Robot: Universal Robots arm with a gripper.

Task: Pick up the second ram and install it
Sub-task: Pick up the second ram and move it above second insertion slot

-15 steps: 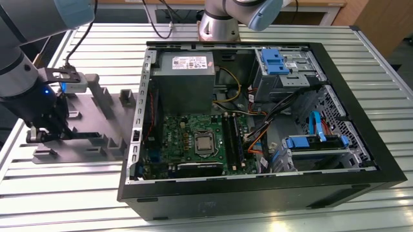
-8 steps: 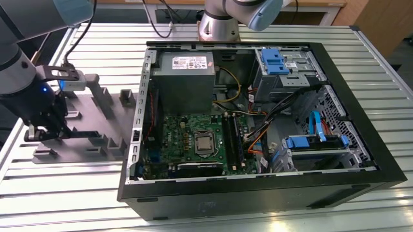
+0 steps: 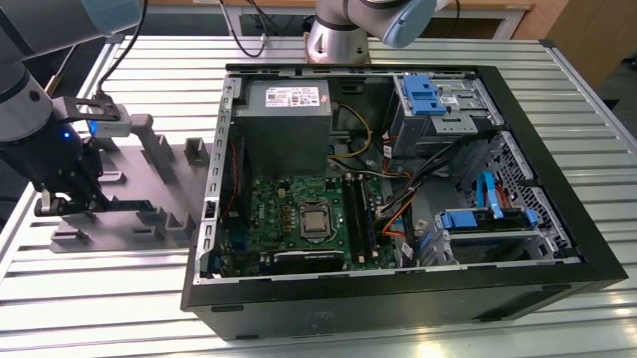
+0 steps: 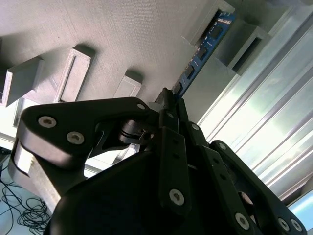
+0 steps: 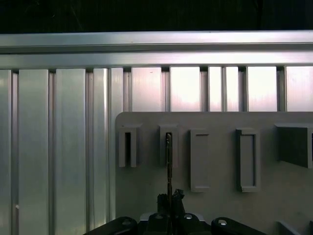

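Note:
The second ram (image 4: 203,49) is a slim board, bluish in the second wrist view, standing on edge with its far end in a slot of the grey fixture plate (image 4: 122,39). In the first wrist view the ram (image 5: 168,156) shows edge-on as a thin dark line running into that slot. My gripper (image 4: 168,100) (image 5: 170,198) is shut on the middle of the ram, one black fingertip (image 5: 178,197) pressed to each side. In the exterior view the gripper (image 3: 62,203) hangs low over the fixture (image 3: 149,149), at that view's left, beside the open computer case (image 3: 398,298).
Inside the case lie a green motherboard (image 3: 298,216) with long black memory slots (image 3: 356,216), a grey power supply (image 3: 283,112), cables and blue drive brackets (image 3: 478,220). Grey fixture blocks (image 5: 247,159) stand around the ram. A second arm's base (image 3: 339,37) stands behind the case on the slatted aluminium table (image 3: 100,298).

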